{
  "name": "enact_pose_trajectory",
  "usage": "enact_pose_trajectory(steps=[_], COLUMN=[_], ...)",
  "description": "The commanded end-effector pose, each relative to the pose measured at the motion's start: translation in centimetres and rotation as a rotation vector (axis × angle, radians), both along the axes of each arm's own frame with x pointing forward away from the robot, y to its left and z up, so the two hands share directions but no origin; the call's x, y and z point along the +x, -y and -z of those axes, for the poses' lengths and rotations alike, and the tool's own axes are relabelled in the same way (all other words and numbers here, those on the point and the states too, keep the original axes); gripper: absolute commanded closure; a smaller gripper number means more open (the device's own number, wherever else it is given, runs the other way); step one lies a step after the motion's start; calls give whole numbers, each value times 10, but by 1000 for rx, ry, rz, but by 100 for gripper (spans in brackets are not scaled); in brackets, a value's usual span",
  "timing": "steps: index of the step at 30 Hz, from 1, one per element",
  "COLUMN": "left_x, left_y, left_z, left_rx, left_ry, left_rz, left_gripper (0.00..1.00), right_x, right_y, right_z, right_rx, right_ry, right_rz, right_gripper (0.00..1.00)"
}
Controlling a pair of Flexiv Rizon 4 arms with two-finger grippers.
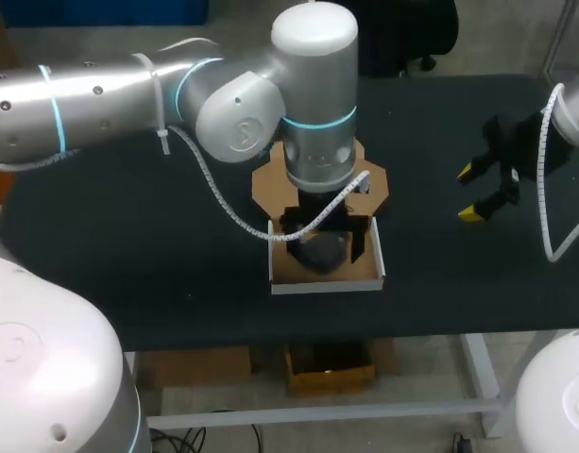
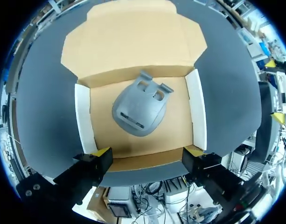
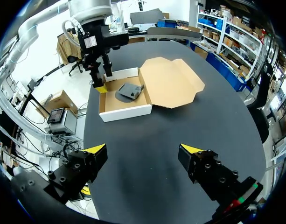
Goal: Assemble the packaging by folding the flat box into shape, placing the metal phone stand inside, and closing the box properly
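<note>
The folded cardboard box (image 1: pixel 374 269) stands on the black table with white side walls, its lid flap (image 1: pixel 266 181) lying open and flat behind it. Inside lies the grey metal phone stand (image 2: pixel 139 109), also visible in the right wrist view as the stand (image 3: pixel 130 91) in the box (image 3: pixel 126 112). My left gripper (image 2: pixel 147 151) hangs open just above the box's front wall, holding nothing; the head view shows its fingers below the left arm (image 1: pixel 313 104). My right gripper (image 1: pixel 473 193) is open and empty over bare table to the right of the box, seen as the right gripper (image 3: pixel 143 149) in its own view.
The black table (image 1: pixel 128 245) stretches left and right of the box. The table's front edge runs just below the box. My left arm's white cable (image 1: pixel 223 203) loops down over the box.
</note>
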State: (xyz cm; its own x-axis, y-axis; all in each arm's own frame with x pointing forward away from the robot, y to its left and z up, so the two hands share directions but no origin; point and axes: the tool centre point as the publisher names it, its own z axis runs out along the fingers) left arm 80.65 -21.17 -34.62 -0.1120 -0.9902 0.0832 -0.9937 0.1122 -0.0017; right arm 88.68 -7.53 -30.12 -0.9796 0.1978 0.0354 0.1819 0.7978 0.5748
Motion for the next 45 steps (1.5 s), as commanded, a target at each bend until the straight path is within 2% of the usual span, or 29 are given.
enact_pose_trajectory(steps=[1,10,22,25,27,30,44,45], left_x=[5,27,73,81,86,95,95,98], left_y=[-25,-60,-101,-107,-110,-113,-113,-116], left_z=[-20,-38,-42,-43,-44,-43,-43,-42], left_rx=[-58,-98,-196,-228,-255,-274,-274,-285], left_ry=[-8,18,15,30,63,60,60,42], left_rz=[59,161,270,329,348,379,379,383], left_gripper=[0,0,0,0,0,0,0,0], right_x=[-1,-1,-1,-1,-1,-1,-1,-1], right_y=[1,1,1,1,1,1,1,1], right_z=[0,0,0,0,0,0,0,0], right_rx=[4,4,4,4,4,4,4,4], right_ry=[1,1,1,1,1,1,1,1], right_rz=[-1,-1,-1,-1,-1,-1,-1,-1], right_gripper=[0,0,0,0,0,0,0,0])
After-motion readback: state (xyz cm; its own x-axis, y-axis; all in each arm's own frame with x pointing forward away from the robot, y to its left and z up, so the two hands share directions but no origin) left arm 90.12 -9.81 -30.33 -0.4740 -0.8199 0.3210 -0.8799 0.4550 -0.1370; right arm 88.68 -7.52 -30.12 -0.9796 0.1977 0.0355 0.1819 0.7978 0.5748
